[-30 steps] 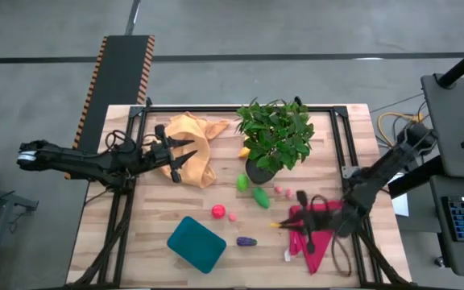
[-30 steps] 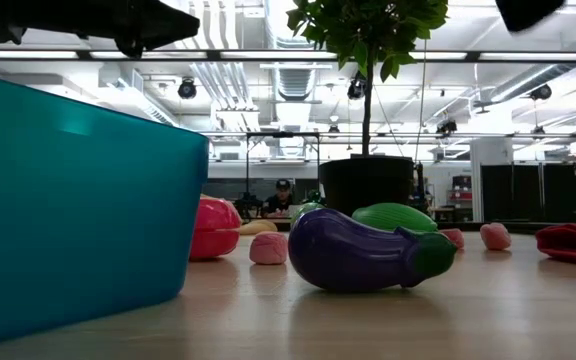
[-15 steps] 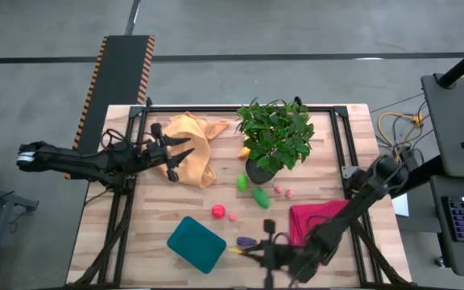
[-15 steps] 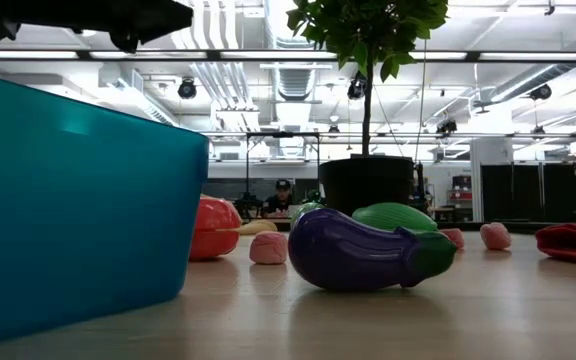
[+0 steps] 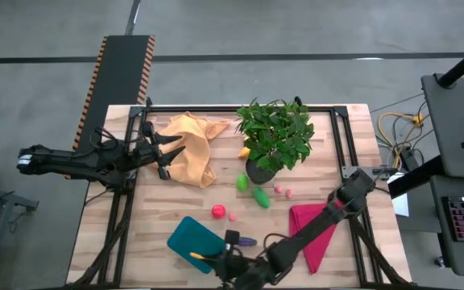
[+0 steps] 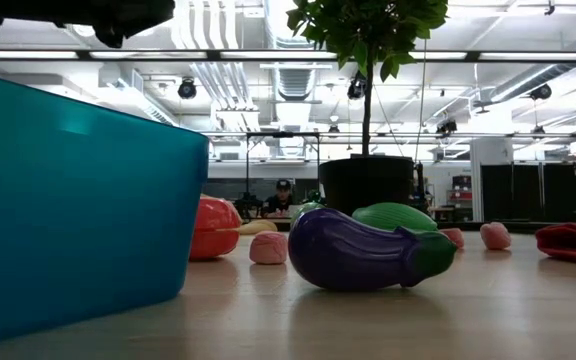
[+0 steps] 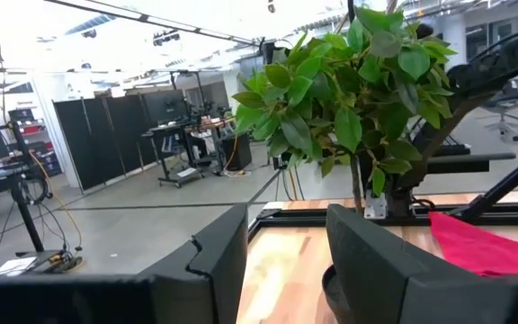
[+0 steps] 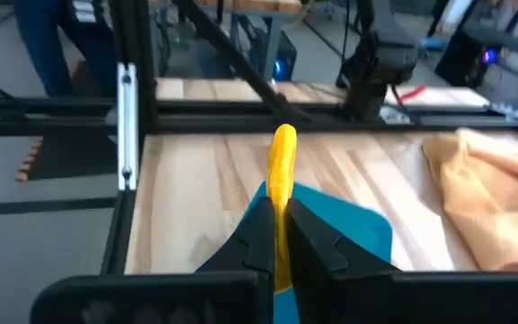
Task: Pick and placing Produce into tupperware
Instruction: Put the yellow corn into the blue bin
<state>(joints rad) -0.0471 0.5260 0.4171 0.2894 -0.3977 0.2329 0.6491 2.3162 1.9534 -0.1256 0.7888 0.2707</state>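
Yellow toy banana is clamped betw the right gripper fingers, sticking out past the tips, w/ the teal tupperware directly beyond/under them. In the high view the right gripper sits at the tub's near edge, banana poking over the tub; arm stretches back across the magenta cloth.

Purple eggplant lies just beside the right gripper, close to the tub's corner; low view shows it resting on the wood table, apart from the tub wall. Red fruit and small pink piece sit farther out from the fingers, past the tub. Two green pieces and two more pink bits lie near the potted plant, well apart from both grippers.

Left gripper hovers over the orange-yellow cloth, fingers apart – left wrist view shows a clear gap betw them, nothing held, plant and magenta cloth ahead of the tips.
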